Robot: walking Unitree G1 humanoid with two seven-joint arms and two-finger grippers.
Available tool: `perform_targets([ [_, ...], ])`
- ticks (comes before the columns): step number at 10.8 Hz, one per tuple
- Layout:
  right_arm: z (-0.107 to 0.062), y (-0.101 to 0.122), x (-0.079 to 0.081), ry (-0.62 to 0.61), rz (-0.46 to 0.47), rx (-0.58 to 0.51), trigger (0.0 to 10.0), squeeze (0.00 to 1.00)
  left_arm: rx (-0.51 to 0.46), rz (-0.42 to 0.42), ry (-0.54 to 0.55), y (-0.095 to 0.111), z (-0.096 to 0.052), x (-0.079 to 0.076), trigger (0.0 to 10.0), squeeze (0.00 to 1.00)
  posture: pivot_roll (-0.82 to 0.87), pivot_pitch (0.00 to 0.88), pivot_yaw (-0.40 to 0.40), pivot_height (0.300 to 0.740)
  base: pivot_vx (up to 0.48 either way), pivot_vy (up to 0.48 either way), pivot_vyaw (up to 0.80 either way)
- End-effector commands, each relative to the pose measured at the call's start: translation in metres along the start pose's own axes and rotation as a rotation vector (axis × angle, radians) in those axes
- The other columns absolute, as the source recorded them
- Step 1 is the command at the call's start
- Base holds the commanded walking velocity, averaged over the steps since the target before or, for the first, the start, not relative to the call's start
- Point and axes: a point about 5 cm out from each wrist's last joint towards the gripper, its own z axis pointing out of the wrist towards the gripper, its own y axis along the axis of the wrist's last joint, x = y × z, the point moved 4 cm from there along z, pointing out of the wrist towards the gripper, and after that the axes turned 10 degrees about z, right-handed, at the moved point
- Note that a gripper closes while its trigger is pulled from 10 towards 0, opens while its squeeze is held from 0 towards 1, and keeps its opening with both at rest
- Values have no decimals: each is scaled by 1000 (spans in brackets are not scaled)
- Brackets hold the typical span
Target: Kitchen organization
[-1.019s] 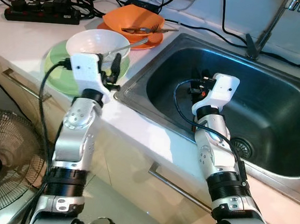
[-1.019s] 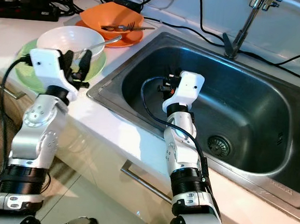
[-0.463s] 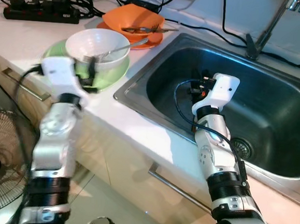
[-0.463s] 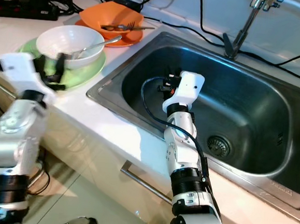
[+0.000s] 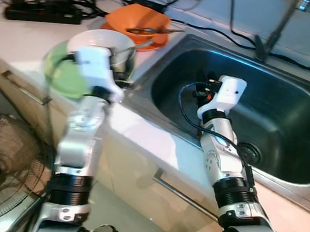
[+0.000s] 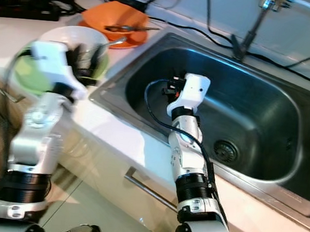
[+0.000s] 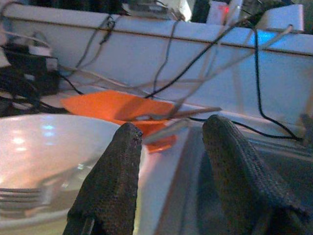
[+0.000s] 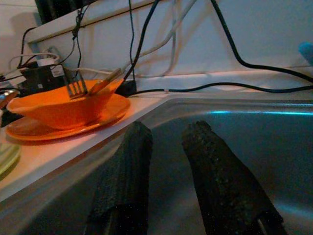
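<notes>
A white bowl (image 5: 102,39) with a utensil in it sits on a green plate (image 5: 59,68) on the counter, left of the sink (image 5: 283,121). My left gripper (image 5: 123,70) is open at the bowl's sink-side rim; in the left wrist view one finger (image 7: 115,181) stands beside the bowl (image 7: 44,142), nothing held. Behind it an orange bowl (image 5: 137,17) with a fork rests on an orange plate (image 5: 153,41). My right gripper (image 5: 201,90) hangs open and empty inside the sink, its fingers (image 8: 124,181) facing the orange bowl (image 8: 58,107).
A power strip (image 5: 42,13) and several black cables lie along the back of the counter. The tap (image 5: 274,28) rises behind the sink, and the drain (image 5: 250,153) lies at the basin's bottom. A floor fan (image 5: 0,173) stands lower left, beside cabinet handles (image 5: 184,192).
My left arm swung out to the left, then back right to the white bowl's sink-side rim. The right arm stayed put in the sink.
</notes>
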Motion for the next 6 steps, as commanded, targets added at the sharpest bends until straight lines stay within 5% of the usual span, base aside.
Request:
perform_targets([
  [1, -2, -4, -7, -26, -4, 10, 10000, 0, 6, -5, -33, -3, 4, -8, 10000, 0, 86, 102, -32, 740, 0, 0, 0],
  [6, -3, -2, -11, -33, -11, 2, 10000, 0, 45, -26, 21, -16, 9, 2, 10000, 0, 74, 97, -26, 740, 0, 0, 0],
])
